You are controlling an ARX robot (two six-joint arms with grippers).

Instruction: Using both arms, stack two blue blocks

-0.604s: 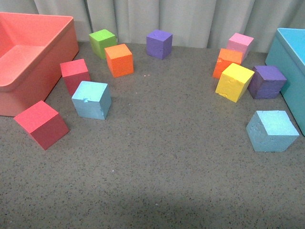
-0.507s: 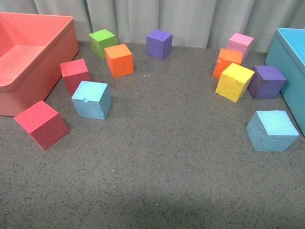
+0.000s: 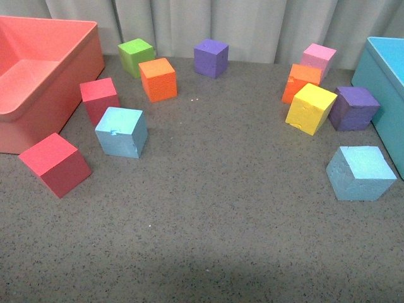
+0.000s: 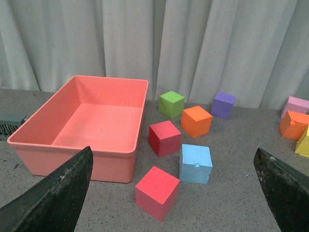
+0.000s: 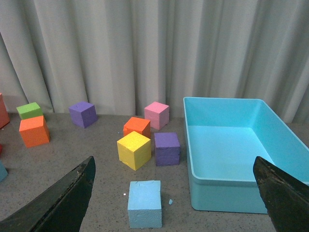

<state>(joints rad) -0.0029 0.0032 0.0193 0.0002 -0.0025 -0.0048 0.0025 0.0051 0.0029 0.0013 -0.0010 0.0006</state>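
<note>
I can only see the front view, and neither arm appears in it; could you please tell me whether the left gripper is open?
Observer: Yes. In its wrist view the left gripper is open wide and holds nothing.
Operator: Thank you. And the right one?
Observer: The right gripper is open too, also holding nothing.
Operator: Is there anything inside the turquoise bin?
Observer: No. The right wrist view looks into the turquoise bin and shows only its bare floor.

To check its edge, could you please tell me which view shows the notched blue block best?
Front view: the notched blue block appears whole and largest, notch visible. Left wrist shows it smaller; right wrist, at most a sliver.
</note>
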